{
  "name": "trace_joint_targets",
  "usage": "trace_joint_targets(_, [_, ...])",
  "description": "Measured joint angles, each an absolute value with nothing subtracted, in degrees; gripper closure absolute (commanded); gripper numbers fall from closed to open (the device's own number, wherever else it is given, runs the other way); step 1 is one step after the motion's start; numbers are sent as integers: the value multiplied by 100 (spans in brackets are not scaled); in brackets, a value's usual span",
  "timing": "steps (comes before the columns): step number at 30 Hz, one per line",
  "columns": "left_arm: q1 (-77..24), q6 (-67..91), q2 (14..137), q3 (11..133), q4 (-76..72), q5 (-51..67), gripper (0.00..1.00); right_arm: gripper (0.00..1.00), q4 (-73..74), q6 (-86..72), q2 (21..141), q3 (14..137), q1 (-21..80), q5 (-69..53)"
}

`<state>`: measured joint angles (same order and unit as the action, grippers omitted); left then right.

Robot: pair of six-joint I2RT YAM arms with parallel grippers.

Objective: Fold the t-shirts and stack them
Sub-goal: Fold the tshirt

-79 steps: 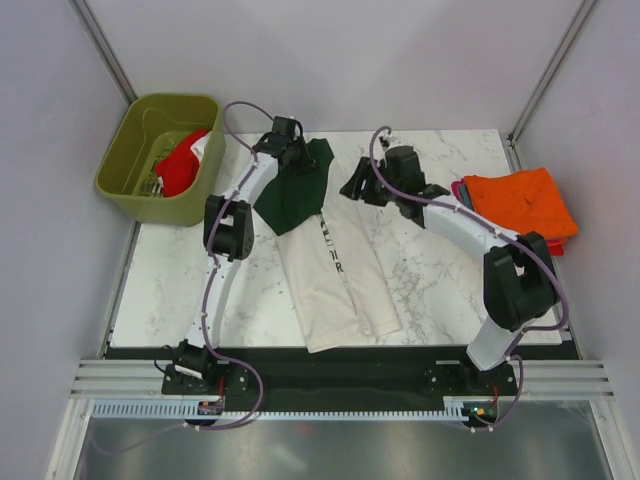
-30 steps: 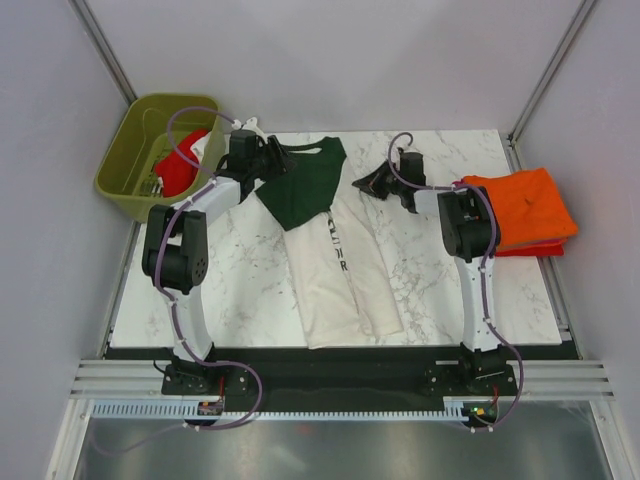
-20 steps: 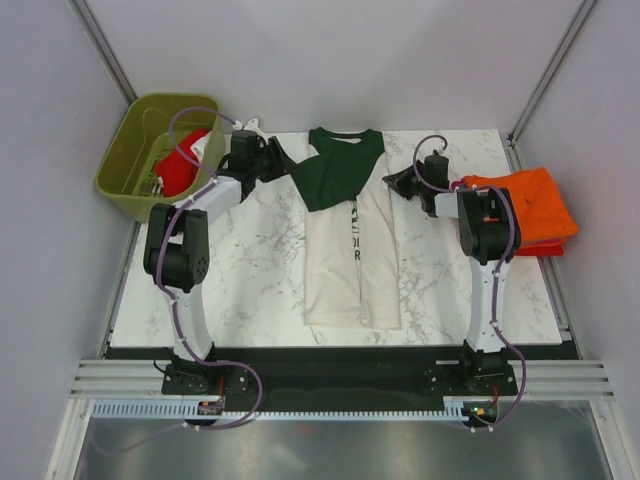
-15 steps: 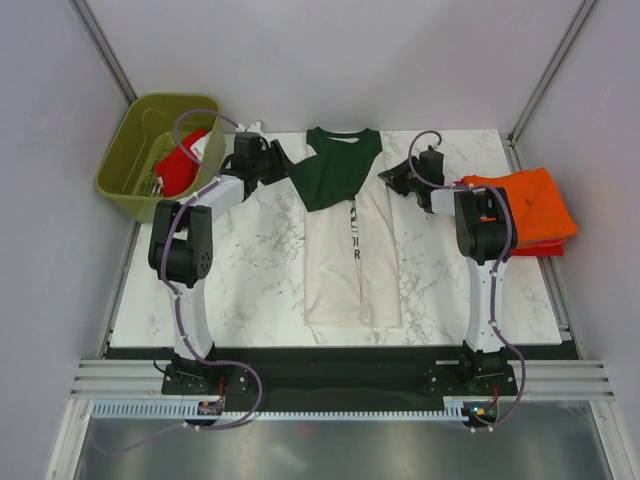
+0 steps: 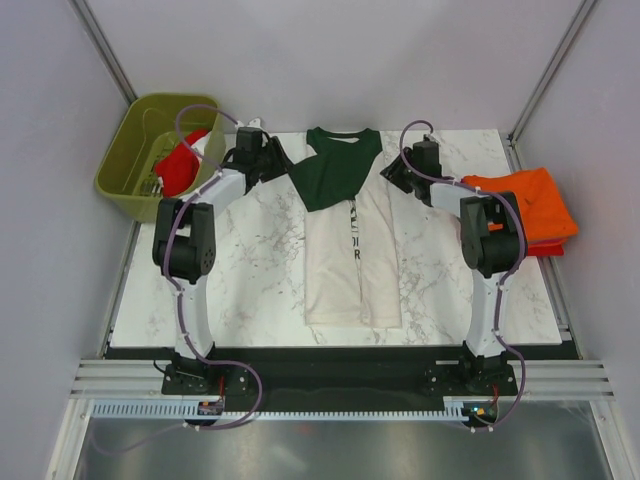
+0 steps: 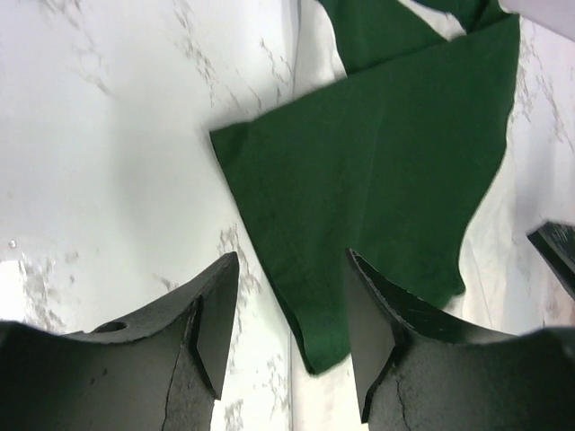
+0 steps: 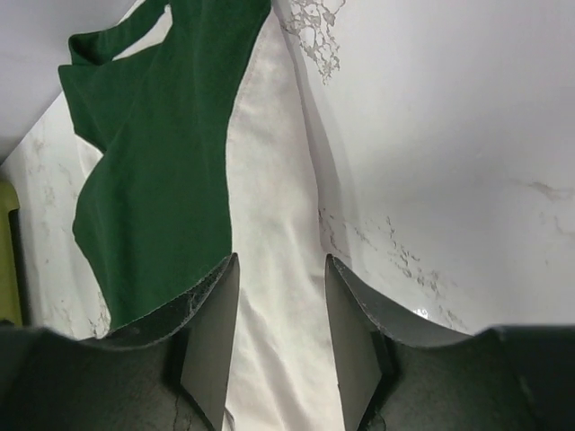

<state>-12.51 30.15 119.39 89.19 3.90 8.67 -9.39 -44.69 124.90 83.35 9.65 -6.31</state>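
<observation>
One marking is present: a black print [image 5: 354,236] on the cream shirt [image 5: 350,285], seen in the top view. The lettering runs lengthwise down the middle of the shirt front. Its upper end lies under the folded green sleeve [image 5: 335,180]. Two characters resemble "O" and "R"; the rest is too small to read. No other text is legible.

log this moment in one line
cream t-shirt: flat, centre, sides folded in | left gripper: open beside its collar end | right gripper: open, other side | orange t-shirt: folded, far right
</observation>
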Motion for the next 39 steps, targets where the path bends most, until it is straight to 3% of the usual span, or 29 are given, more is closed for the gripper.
trace_joint_targets(8, [-1249,3013,13340,10755,972,493,43,68,-755,-3920,12068,8241,1398,-27])
trace_joint_targets(20, [-1199,3017,14479,12162,1551,482,45,69,-681,-3765,12060,8224,1643,49])
trace_joint_targets(24, [-1131,3068,14490,12191,1745,486,66,69,-683,-3767,12049,8176,1623,51])
trace_joint_targets(29, [-1033,3175,14525,12210,1841,515,76,69,-687,-3769,12049,8143,1623,49])
trace_joint_targets(32, [-1000,3208,14553,12252,1881,554,76,69,-685,-3774,12049,8123,1621,45])
trace_joint_targets(36, [-980,3269,14586,12315,1887,668,60,69,-685,-3793,12049,8108,1594,27])
trace_joint_targets(39, [-969,3323,14586,12326,1874,781,61,69,-685,-3811,12049,8101,1570,25])
